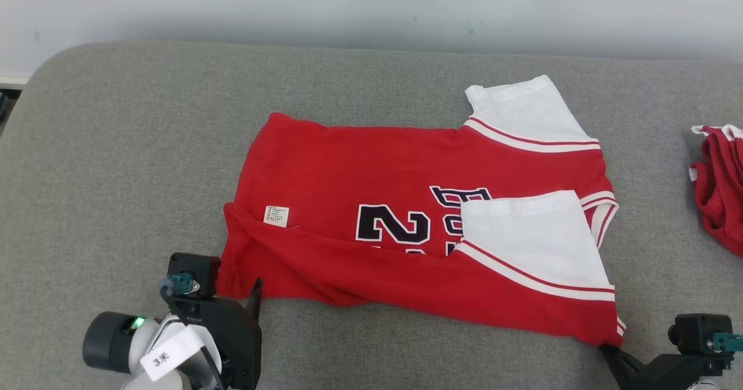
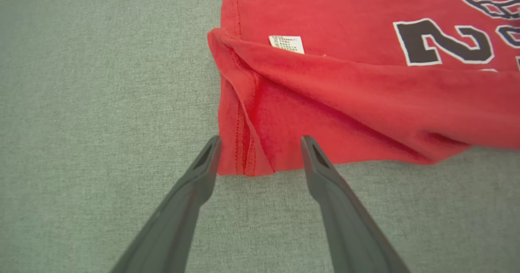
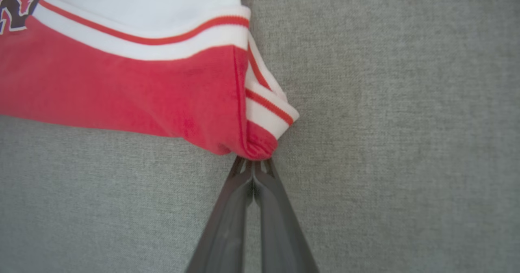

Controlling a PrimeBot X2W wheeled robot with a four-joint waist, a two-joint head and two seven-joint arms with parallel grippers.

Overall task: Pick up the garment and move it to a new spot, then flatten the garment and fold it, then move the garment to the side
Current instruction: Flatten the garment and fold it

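While left claw (image 2: 261,141) gapes astride the red jersey (image 2: 345,98) hem, right claw (image 3: 252,165) pinches its ribbed corner.

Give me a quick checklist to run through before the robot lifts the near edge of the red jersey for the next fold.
1. Right pincer shut on the near right corner of the jersey: ok.
2. Left pincer shut on the near left hem corner: not ok, fingers apart, one each side.
3. Near sleeve folded in over the body: ok.
4. Far sleeve folded in: not ok, it sticks out past the far edge.
5. Second red garment lying apart from the jersey: ok.
6. Depth of the right grip: shallow, only the tips hold the cloth.
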